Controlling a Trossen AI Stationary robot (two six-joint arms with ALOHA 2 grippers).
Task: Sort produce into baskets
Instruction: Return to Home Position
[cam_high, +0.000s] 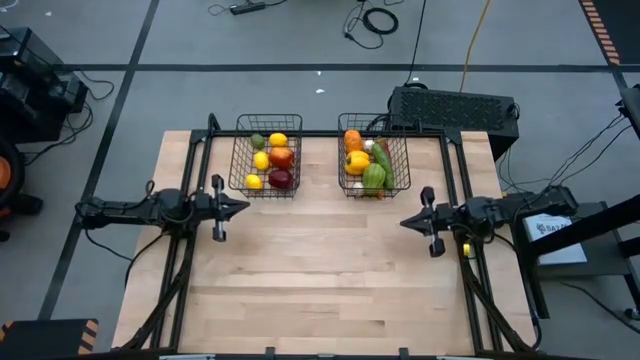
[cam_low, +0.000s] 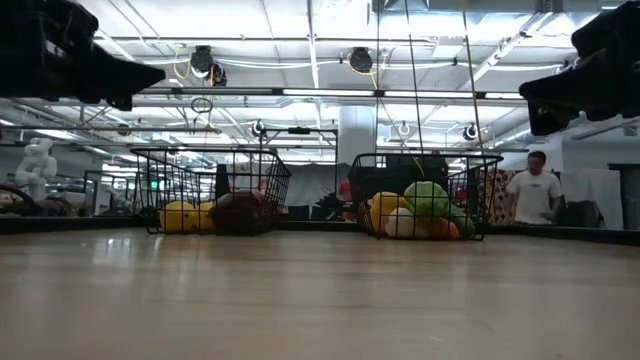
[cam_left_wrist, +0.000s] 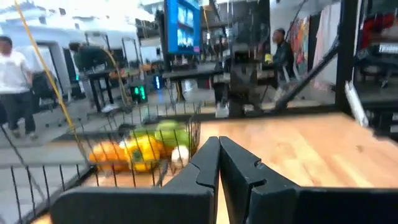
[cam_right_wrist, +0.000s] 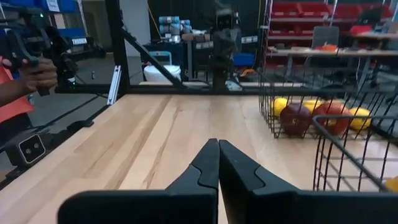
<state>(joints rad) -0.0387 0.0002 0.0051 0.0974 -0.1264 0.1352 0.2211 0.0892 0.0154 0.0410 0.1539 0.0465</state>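
Over the table (cam_high: 320, 290), the left gripper (cam_high: 243, 207) at nine o'clock and the right gripper (cam_high: 404, 221) at three are hovering, fingers pressed together, empty.

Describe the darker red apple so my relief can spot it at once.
At the top edge of the wooden table in the high view, take the left wire basket, the one with lemons. The darker red apple lies in its lower right corner, beside a lemon; the apple just above it is a brighter red.
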